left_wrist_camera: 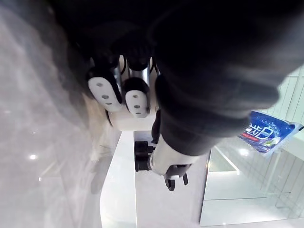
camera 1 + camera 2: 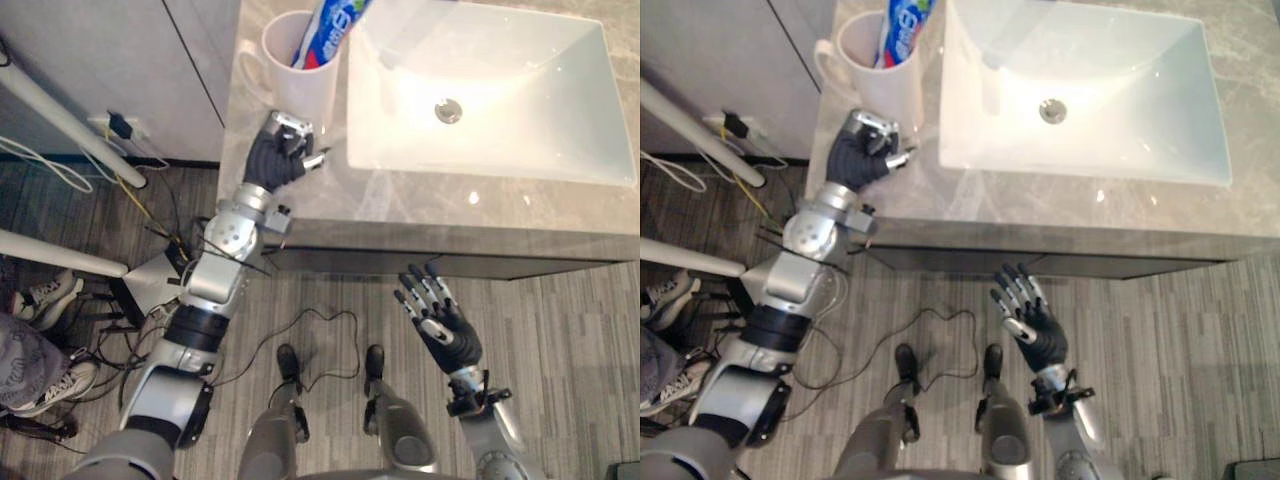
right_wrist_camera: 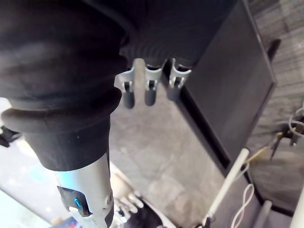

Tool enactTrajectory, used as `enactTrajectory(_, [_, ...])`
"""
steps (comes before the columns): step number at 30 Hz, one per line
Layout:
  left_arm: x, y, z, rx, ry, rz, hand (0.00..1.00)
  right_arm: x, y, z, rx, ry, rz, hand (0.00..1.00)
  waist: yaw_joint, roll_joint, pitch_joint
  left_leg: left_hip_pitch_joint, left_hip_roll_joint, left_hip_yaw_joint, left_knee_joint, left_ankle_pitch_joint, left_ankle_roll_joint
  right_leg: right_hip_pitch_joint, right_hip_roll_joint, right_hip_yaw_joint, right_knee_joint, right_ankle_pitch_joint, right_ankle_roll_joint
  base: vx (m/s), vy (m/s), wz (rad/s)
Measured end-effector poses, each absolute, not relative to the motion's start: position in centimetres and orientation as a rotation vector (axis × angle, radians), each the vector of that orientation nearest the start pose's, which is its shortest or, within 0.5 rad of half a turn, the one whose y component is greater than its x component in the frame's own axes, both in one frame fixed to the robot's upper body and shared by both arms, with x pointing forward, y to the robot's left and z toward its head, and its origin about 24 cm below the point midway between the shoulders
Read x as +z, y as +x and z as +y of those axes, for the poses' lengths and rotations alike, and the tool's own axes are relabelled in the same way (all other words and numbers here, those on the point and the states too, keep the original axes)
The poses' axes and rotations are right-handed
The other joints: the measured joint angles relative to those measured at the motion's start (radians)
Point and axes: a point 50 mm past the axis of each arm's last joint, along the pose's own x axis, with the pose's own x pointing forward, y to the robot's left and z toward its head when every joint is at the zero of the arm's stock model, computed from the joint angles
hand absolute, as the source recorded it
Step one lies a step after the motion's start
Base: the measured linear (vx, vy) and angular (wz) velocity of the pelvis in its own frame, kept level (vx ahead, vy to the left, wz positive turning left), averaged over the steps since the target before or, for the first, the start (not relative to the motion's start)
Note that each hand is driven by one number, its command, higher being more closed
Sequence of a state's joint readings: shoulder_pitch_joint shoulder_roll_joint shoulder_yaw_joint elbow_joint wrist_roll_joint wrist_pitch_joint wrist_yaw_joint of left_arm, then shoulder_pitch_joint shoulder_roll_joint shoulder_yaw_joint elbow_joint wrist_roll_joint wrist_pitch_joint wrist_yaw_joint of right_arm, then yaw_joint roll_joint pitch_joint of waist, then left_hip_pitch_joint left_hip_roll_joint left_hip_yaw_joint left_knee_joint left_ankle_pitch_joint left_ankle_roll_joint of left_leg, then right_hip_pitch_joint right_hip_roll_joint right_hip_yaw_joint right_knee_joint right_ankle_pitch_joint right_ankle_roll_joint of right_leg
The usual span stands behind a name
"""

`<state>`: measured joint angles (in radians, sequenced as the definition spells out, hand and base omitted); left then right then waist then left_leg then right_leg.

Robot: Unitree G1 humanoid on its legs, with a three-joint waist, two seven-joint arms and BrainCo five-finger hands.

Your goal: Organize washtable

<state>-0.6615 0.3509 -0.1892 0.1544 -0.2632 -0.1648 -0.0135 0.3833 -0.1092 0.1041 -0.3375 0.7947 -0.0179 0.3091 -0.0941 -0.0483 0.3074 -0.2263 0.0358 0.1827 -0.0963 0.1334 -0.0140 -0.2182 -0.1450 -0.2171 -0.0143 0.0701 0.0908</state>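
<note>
A white mug [image 2: 300, 72] with a handle stands at the left end of the grey marble washtable [image 2: 420, 205], just left of the sink. A blue, red and white toothpaste tube [image 2: 330, 30] stands in it and leans toward the basin. My left hand [image 2: 278, 152] rests on the counter right in front of the mug, fingers curled with nothing in them, thumb [image 1: 164, 161] sticking out toward the sink. I cannot tell whether the knuckles touch the mug. My right hand [image 2: 445, 322] hangs open below the counter's front edge, over the floor, fingers [image 3: 145, 90] straight.
A white rectangular sink [image 2: 480, 90] with a metal drain [image 2: 448, 110] takes up most of the counter. Left of the washtable are a grey wall [image 2: 120, 60], white poles [image 2: 70, 120] and loose cables. A person's shoes [image 2: 40, 295] show at the far left.
</note>
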Motion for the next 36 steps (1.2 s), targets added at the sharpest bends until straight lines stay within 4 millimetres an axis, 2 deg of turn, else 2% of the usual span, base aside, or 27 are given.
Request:
enactTrajectory(5, [22.0, 34.3, 12.8, -0.264, 0.140, -0.612, 1.00, 5.1, 17.5, -14.2, 0.331, 0.721, -0.060, 0.00, 0.001, 0.000, 0.005, -0.012, 0.001, 0.004, 0.000, 0.003, 0.002, -0.016, -0.001, 0.001, 0.013, 0.000, -0.002, 0.00, 0.000, 0.00])
enactTrajectory(14, [23.5, 35.6, 13.6, -0.197, 0.136, -0.600, 1.00, 4.9, 17.2, -14.2, 0.321, 0.737, -0.048, 0.00, 0.010, -0.001, 0.011, -0.023, 0.001, 0.008, 0.000, 0.016, 0.005, -0.032, -0.003, 0.003, 0.019, 0.008, -0.013, 0.00, 0.000, 0.00])
enactTrajectory(16, [24.8, 36.6, 14.6, -0.158, 0.169, -0.596, 1.00, 4.9, 17.2, -14.2, 0.323, 0.741, -0.049, 0.00, 0.011, -0.006, 0.017, -0.025, 0.002, 0.008, -0.001, 0.018, 0.003, -0.035, -0.003, 0.005, 0.018, 0.013, -0.014, -0.02, -0.002, -0.04])
enactTrajectory(17, [26.4, 37.0, 15.5, -0.121, 0.195, -0.616, 1.00, 4.9, 17.2, -14.2, 0.327, 0.740, -0.047, 0.00, 0.011, -0.014, 0.021, -0.034, 0.007, 0.009, -0.002, 0.017, 0.003, -0.048, -0.002, 0.014, 0.015, 0.019, -0.012, -0.04, -0.007, -0.11])
enactTrajectory(20, [30.0, 36.8, 16.6, -0.077, 0.235, -0.700, 1.00, 4.8, 17.1, -14.1, 0.336, 0.733, -0.039, 0.00, -0.002, -0.030, 0.037, -0.054, 0.004, 0.012, -0.001, 0.023, -0.004, -0.065, -0.004, 0.026, -0.001, 0.040, -0.015, 0.00, -0.004, -0.09])
enactTrajectory(22, [30.5, 36.9, 16.6, -0.075, 0.232, -0.705, 1.00, 4.8, 17.1, -13.9, 0.344, 0.737, -0.034, 0.00, -0.004, -0.032, 0.037, -0.054, -0.001, 0.012, 0.000, 0.028, 0.003, -0.063, -0.008, 0.028, -0.010, 0.049, -0.003, 0.07, 0.012, -0.03])
enactTrajectory(27, [31.5, 37.4, 16.8, -0.057, 0.213, -0.703, 1.00, 4.6, 16.9, -13.8, 0.346, 0.741, -0.023, 0.00, -0.005, -0.032, 0.037, -0.051, -0.003, 0.009, 0.001, 0.030, 0.006, -0.048, -0.008, 0.026, -0.025, 0.050, -0.002, 0.09, 0.004, 0.04])
enactTrajectory(36, [31.0, 37.5, 16.9, -0.053, 0.213, -0.690, 1.00, 4.4, 16.6, -13.8, 0.339, 0.743, -0.009, 0.00, -0.004, -0.033, 0.036, -0.033, -0.001, 0.003, 0.000, 0.029, 0.005, -0.028, -0.006, 0.027, -0.031, 0.050, -0.002, 0.02, 0.001, 0.00])
